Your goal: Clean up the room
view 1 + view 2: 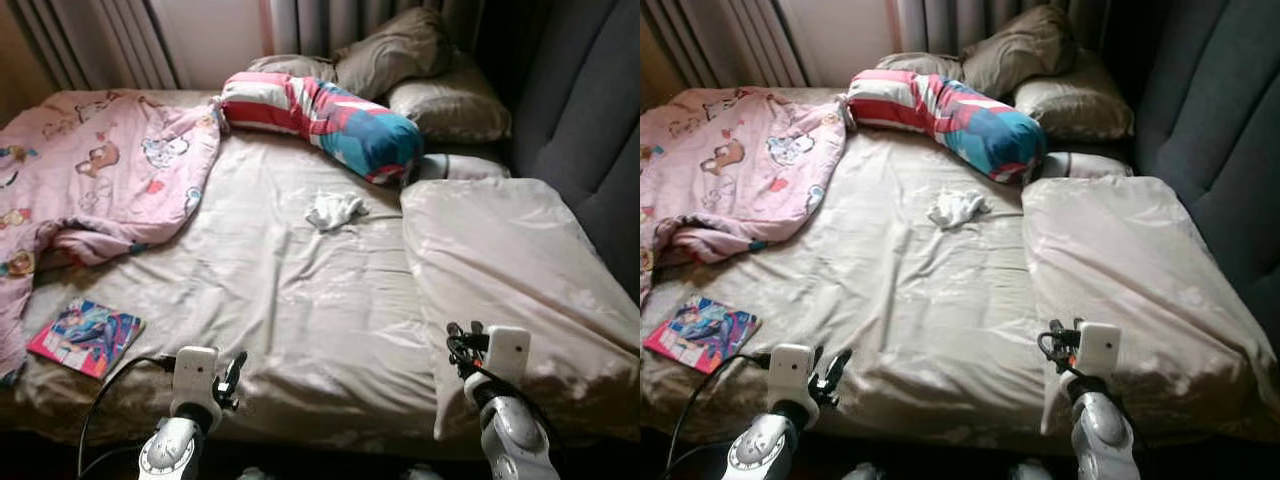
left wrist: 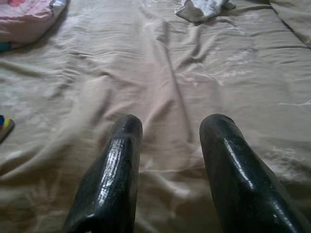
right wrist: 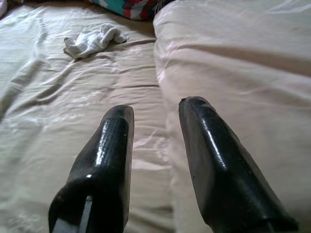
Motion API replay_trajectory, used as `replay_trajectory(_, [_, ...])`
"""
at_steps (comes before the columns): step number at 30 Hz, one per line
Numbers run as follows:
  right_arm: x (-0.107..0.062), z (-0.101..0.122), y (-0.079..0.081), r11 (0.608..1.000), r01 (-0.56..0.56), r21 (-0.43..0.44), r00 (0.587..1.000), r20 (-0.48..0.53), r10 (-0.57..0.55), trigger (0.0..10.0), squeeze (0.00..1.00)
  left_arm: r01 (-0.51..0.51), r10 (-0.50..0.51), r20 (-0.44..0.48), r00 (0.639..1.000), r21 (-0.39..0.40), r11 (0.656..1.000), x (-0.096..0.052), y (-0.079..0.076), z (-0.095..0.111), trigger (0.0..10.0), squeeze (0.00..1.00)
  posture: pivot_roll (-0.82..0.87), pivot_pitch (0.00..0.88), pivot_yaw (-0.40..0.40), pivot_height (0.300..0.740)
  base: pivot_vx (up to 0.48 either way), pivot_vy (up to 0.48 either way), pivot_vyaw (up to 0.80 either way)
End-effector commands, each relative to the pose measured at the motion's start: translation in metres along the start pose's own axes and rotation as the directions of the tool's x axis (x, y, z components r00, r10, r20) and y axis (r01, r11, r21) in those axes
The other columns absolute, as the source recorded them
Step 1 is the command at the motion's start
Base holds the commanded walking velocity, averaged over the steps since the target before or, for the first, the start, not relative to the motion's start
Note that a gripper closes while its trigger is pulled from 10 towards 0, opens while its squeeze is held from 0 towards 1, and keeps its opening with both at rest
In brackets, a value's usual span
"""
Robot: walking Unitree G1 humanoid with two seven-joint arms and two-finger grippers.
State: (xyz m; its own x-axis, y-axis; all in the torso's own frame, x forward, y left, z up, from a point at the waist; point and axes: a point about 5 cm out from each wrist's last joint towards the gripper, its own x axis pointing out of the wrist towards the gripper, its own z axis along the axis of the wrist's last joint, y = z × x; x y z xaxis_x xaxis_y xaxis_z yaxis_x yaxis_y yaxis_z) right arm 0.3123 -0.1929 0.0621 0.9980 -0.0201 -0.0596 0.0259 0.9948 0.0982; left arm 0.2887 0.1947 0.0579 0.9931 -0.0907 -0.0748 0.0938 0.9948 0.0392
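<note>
- A pink cartoon-print blanket (image 1: 95,170) lay crumpled over the far-left part of the bed (image 1: 290,310), one edge trailing down the left side.
- A colourful book (image 1: 86,336) sat flat near the front-left corner of the bed, just below the blanket's trailing edge.
- A black cable (image 1: 110,385) curved down from the left gripper beside the book.
- The left gripper (image 2: 170,141) hovered low over the front edge of the beige sheet, its two black fingers (image 2: 116,170) spread apart with bare wrinkled sheet between them, holding nothing.
- A small crumpled white cloth (image 1: 334,210) lay on the sheet near the middle of the bed, well ahead of both grippers and touching neither.
- A striped bolster (image 1: 325,115) in red, white, blue and teal lay slantwise across the head of the bed, just behind the white cloth.
- Brown-beige pillows (image 1: 420,70) were piled behind the bolster against the curtains (image 1: 90,40).
- A large pale pillow (image 1: 500,270) covered the right part of the bed, its left edge running beside the open sheet.
- The right gripper (image 3: 155,121) hung above the near-left edge of that large pillow, fingers (image 3: 214,160) parted and empty.
- A dark padded headboard (image 1: 590,130) rose along the right side.
</note>
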Motion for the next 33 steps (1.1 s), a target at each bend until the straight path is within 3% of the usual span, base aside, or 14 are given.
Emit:
replay_trajectory(1, [-0.0039,-0.0101,-0.0011,1.0,0.01,0.004,0.999,-0.047,-0.009,10.0,0.0,0.0,0.0,0.009,1.0,-0.001,1.0,-0.0016,0.0005,0.001,10.0,0.0,-0.05,0.188,0.039,0.629,0.0,0.0,0.0])
replay_trajectory(9, [-0.0017,-0.006,-0.0013,0.998,0.041,0.037,0.999,-0.019,-0.041,10.0,0.0,0.005,-0.005,0.021,1.0,-0.003,1.0,-0.0011,-0.0005,0.003,10.0,0.0,-0.05,0.185,0.041,0.634,0.0,0.0,0.0])
replay_trajectory(24, [-0.0025,-0.0112,-0.0068,0.996,0.075,0.047,0.996,-0.049,-0.073,10.0,0.0,0.001,-0.001,0.021,1.0,-0.014,1.0,0.0,-0.0018,0.0029,10.0,0.0,-0.05,0.189,0.038,0.74,0.0,0.0,0.0])
replay_trajectory(33, [-0.0016,-0.0141,-0.0079,0.996,0.072,0.045,0.996,-0.065,-0.069,10.0,0.0,-0.044,0.045,0.009,0.999,-0.074,0.996,0.0004,0.0025,-0.0009,10.0,0.0,-0.05,0.184,0.03,0.74,0.0,0.0,0.0])
